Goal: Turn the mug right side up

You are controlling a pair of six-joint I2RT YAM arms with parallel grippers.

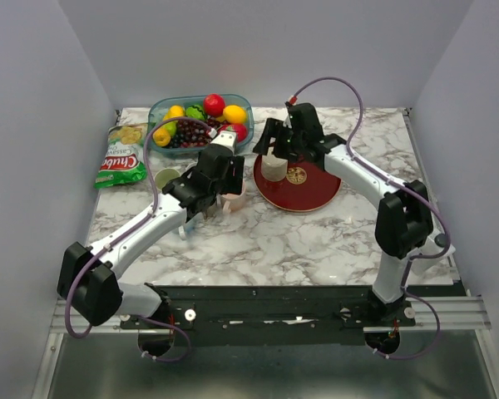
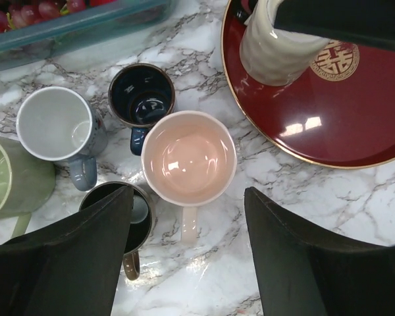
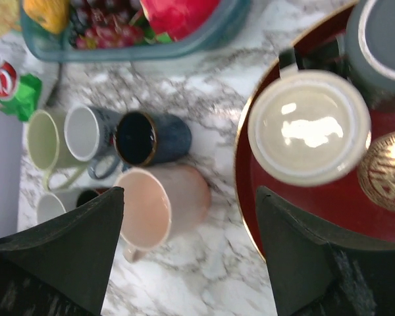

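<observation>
A cream mug (image 3: 309, 125) stands upside down, base up, at the left of a red plate (image 3: 329, 197); it also shows in the top view (image 1: 273, 166) and the left wrist view (image 2: 273, 52). My right gripper (image 3: 191, 194) is open and empty, above the plate's left edge, just beside that mug (image 1: 274, 145). My left gripper (image 2: 187, 197) is open and empty, above an upright pink mug (image 2: 189, 158) that stands left of the plate (image 1: 234, 202).
Upright mugs cluster left of the pink one: dark blue (image 2: 141, 95), white-lined grey (image 2: 52, 123), green (image 2: 6, 178), brown (image 2: 135, 217). A grey round object (image 3: 382, 39) sits on the plate behind the cream mug. A fruit container (image 1: 201, 120) and a chips bag (image 1: 121, 158) lie at the back left.
</observation>
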